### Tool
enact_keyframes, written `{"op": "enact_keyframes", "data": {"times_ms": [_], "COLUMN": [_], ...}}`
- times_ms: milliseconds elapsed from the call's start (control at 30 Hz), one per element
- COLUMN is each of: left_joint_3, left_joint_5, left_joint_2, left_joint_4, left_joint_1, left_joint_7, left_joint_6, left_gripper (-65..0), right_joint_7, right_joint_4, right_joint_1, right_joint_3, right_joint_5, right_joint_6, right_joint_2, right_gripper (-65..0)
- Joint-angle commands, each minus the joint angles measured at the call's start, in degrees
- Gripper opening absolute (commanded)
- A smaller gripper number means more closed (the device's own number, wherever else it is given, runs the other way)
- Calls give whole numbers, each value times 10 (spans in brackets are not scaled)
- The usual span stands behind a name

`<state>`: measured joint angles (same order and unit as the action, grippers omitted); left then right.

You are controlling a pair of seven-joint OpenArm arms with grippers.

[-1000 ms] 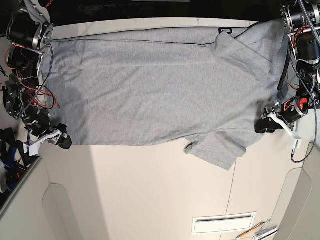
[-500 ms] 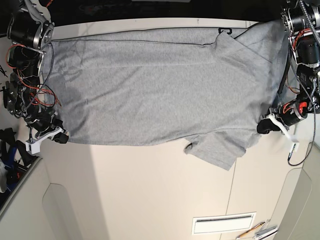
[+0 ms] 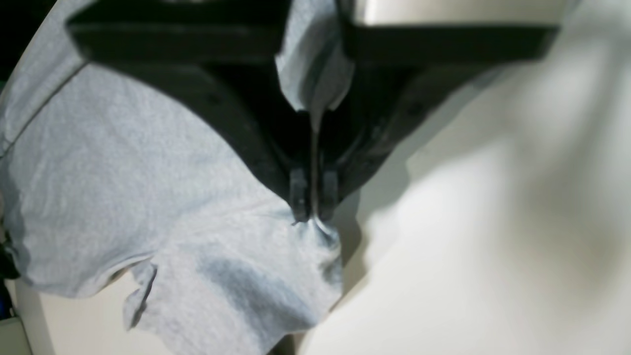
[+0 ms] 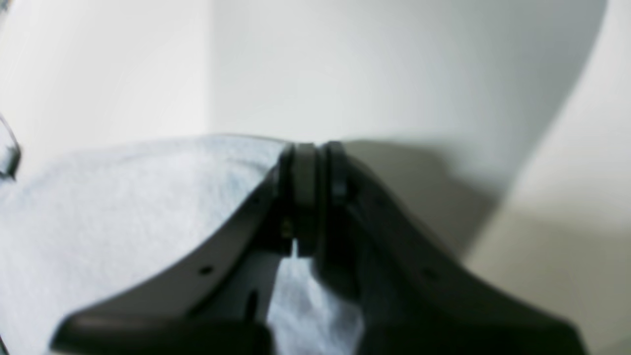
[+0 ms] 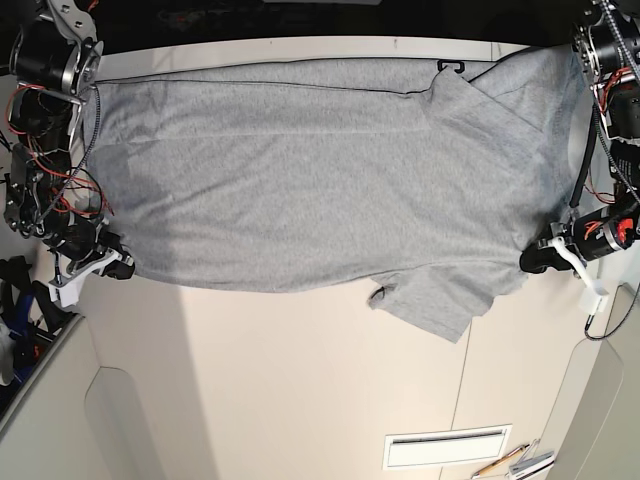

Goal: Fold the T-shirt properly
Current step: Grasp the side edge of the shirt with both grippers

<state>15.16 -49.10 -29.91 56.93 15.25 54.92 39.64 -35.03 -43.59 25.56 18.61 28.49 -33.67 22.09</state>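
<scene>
Pincers [image 3: 311, 197] [image 4: 310, 197] both clamp T-shirt [image 5: 320, 170] edges.

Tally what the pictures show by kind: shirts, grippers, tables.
Shirts: 1, the grey T-shirt, spread flat.
Grippers: 2, the left gripper and the right gripper, each pinching a shirt edge.
Tables: 1, the white table.
Total: 4.
</scene>
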Motion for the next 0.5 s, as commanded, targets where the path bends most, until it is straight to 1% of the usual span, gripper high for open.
{"op": "enact_keyframes", "data": {"times_ms": [0,67,133,267,433,467], "left_joint_3": [2,2,2,2,2,2], "left_joint_5": [-17,-29,-43,-58,-75,-80], "left_joint_2": [-16,-21,-24,-25,-25,-25], "left_joint_4": [12,17,28,61,106,113], "left_joint_1": [14,14,14,14,14,14], "left_joint_7": [-6,1,22,52,87,97], "left_joint_6": [4,4,4,4,4,4], "left_gripper": [-650,-650,-650,-650,-650,-650], "right_joint_7": [4,0,-11,-24,-35,-38], "right_joint_4": [-14,-15,-16,-16,-17,-17], "right_joint_1": [12,12,12,12,12,12], "right_joint_3": [1,1,1,1,1,1], "right_joint_5": [14,28,38,46,87,95], "right_joint_6": [-2,-2,-2,-2,-3,-8], "right_joint_2": [14,21,26,31,43,46], "right_gripper": [-650,-650,-650,-650,-650,-650]}}
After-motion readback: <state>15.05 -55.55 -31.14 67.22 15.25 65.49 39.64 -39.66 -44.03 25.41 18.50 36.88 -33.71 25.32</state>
